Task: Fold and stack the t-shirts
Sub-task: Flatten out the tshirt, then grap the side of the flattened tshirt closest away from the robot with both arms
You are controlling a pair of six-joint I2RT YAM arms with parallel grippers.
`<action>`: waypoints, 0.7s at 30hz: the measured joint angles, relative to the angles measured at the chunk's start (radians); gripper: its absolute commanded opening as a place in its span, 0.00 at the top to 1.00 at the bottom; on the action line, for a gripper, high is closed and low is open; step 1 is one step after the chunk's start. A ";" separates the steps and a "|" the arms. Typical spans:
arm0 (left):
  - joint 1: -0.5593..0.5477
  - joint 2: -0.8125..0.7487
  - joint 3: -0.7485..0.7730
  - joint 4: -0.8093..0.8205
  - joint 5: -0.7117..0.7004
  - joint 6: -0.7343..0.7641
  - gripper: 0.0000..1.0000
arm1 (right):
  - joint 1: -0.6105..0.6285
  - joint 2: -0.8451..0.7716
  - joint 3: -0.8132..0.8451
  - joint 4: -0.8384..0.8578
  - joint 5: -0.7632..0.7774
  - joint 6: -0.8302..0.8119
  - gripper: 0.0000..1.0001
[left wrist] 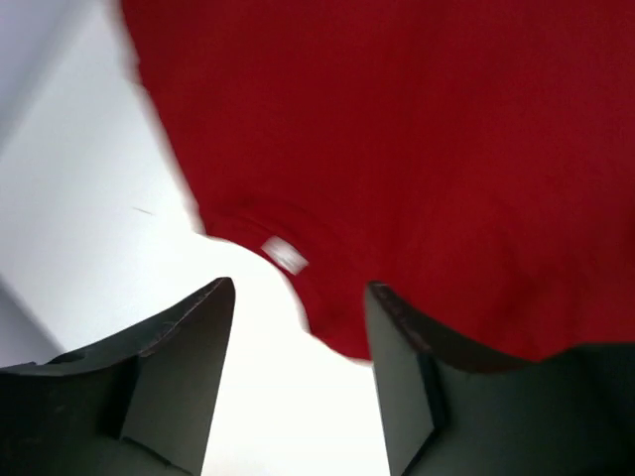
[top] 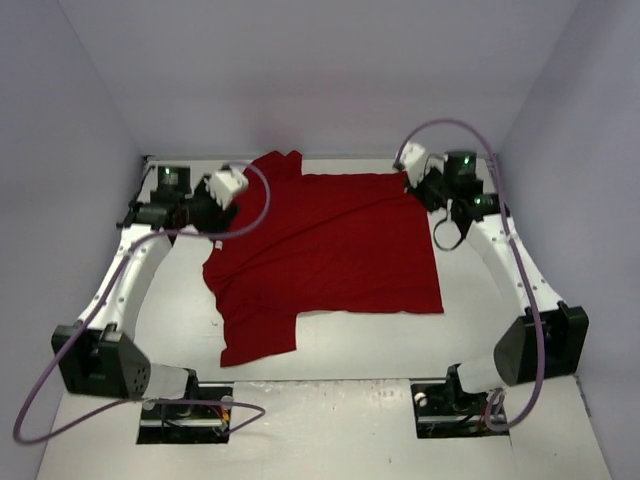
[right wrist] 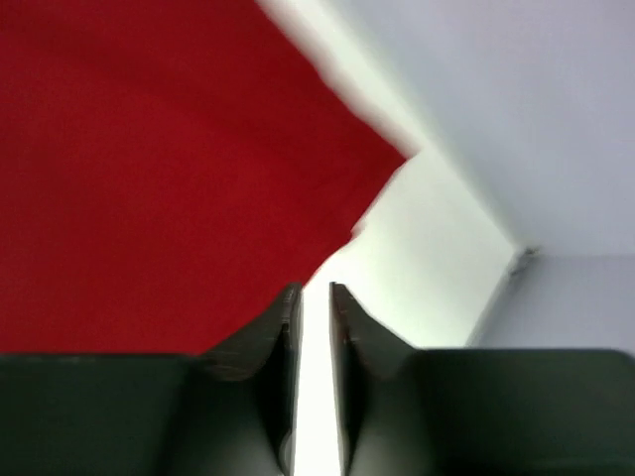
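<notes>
Flanking one red t-shirt (top: 330,250), the left pincer (left wrist: 298,288) gapes released, the right pincer (right wrist: 315,288) clenched empty.

The left arm (top: 130,270) and the right arm (top: 510,260) each have a white, curved link shell between black joint housings. The near joint of each arm carries a large black box-shaped housing (top: 100,360). Small green indicator lights (top: 166,172) show on the far joint modules. A lilac cable (top: 40,400) runs along each arm in loose loops. Each wrist bears a white camera block (top: 228,183). The left gripper (left wrist: 298,286) and the right gripper (right wrist: 314,288) have dark, wedge-shaped fingers (left wrist: 179,347) with matte faces.
</notes>
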 measured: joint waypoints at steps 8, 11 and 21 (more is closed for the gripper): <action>-0.145 -0.163 -0.372 -0.095 -0.005 0.179 0.58 | 0.035 -0.006 -0.434 -0.138 0.027 -0.171 1.00; -0.165 -0.171 -0.400 -0.108 -0.011 0.202 0.58 | 0.040 0.005 -0.487 -0.173 0.053 -0.188 1.00; -0.159 -0.178 -0.399 -0.097 -0.033 0.229 0.40 | 0.062 -0.018 -0.616 -0.156 0.121 -0.248 1.00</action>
